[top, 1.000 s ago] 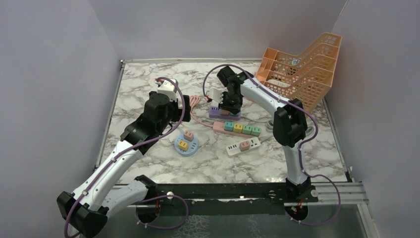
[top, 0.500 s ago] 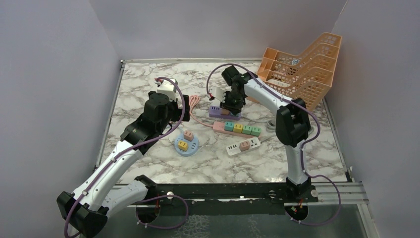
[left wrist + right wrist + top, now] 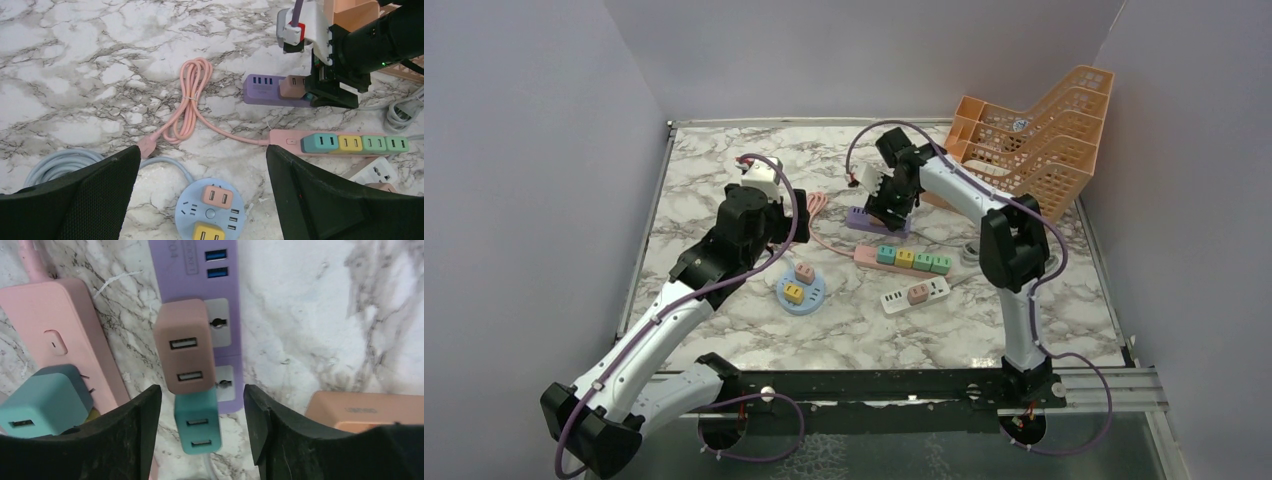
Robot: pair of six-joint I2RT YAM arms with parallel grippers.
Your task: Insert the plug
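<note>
**A:** Where do we stand on the plug?

**B:** Working outward from my end: my left fingers (image 3: 70, 200) are spread wide with nothing between them. They hang over the round hub (image 3: 210, 212), which carries 2 adapters. That arm is idle, I'd say.

**A:** And past that?

**B:** The white strip (image 3: 915, 294), then the pink strip (image 3: 300, 140) with 4 adapters in a row on the counter (image 3: 724, 170). Just beyond lies the purple strip (image 3: 197, 270), and that's where the plug (image 3: 184, 346) is. It's the teal adapter at the strip's end, with a brown block just beside it.

**A:** Is it in?

**B:** It looks seated to me, square and upright with no tilt I can see. The prongs are hidden, so I can't swear to full depth. My right fingers (image 3: 125, 440) hang above that end of the strip, parted and grasping nothing. As far as I can tell they touch neither adapter.

**A:** So what's left?

**B:** Little, I judge: perhaps 1 press to confirm, then lift clear. The orange trays (image 3: 1034, 130) in the far corner play no part.
</note>
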